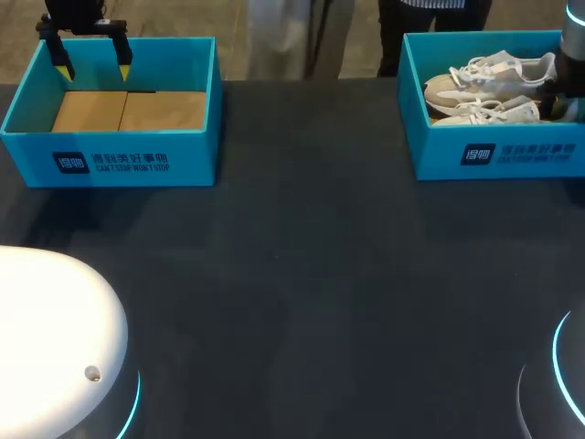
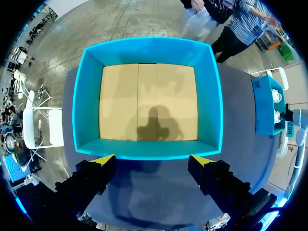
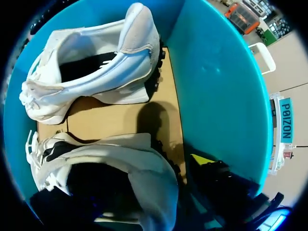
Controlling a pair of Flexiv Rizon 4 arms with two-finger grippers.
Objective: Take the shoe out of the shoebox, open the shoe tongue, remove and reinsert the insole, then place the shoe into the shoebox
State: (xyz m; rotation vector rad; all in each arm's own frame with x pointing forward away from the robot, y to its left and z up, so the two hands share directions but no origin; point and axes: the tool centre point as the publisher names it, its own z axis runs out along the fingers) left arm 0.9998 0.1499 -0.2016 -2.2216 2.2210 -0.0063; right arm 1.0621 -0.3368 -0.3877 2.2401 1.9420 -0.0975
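Right claw (image 1: 558,105) is sunk inside the right box (image 3: 216,82); it is apart, though partly masked by the near shoe (image 3: 120,178). The far shoe (image 3: 96,72) is seen ahead of it, also in the box. Left claw (image 2: 153,161) is held wide apart, empty, above the near wall of the left box (image 2: 149,48), well apart across the tabletop (image 1: 292,302).

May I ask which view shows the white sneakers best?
The right wrist view: the white sneakers fill it, openings visible. The head view shows them small in their shoebox; the left wrist view, a distant sliver.
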